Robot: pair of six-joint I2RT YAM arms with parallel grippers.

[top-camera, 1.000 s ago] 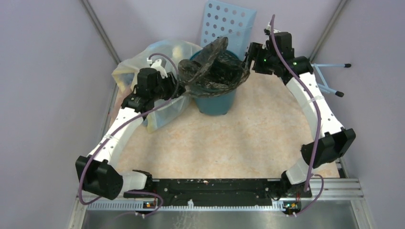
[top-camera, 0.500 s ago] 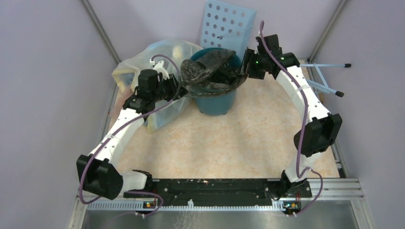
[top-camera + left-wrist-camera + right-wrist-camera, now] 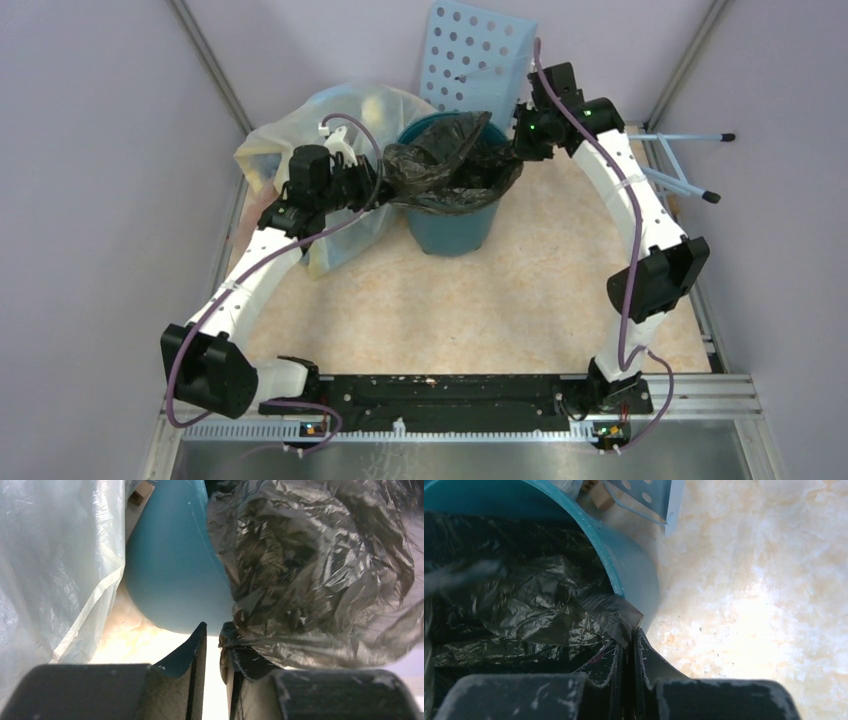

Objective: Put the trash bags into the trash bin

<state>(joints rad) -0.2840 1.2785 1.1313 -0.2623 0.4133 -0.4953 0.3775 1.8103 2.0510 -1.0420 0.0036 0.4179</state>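
The trash bag (image 3: 450, 165), dark and crinkly, lies bunched over the mouth of the teal trash bin (image 3: 455, 225) at the back of the table. My left gripper (image 3: 385, 188) is at the bin's left rim. In the left wrist view a narrow lit gap shows between the jaws of my left gripper (image 3: 214, 630), and the bag (image 3: 320, 565) drapes over the right finger beside the bin wall (image 3: 172, 570). My right gripper (image 3: 513, 140) is at the right rim. In its wrist view that gripper (image 3: 630, 635) is shut on a fold of the bag (image 3: 524, 600) just inside the bin's rim (image 3: 634, 575).
A large pale yellowish stuffed bag (image 3: 300, 130) leans against the bin's left side, behind my left arm. A light blue perforated panel (image 3: 475, 50) stands behind the bin. A thin light blue frame (image 3: 685, 165) sticks out at the right wall.
The right gripper has moved left onto the bin's right rim and closed on the bag's edge. The left jaws have narrowed. The bag has sunk lower over the bin.
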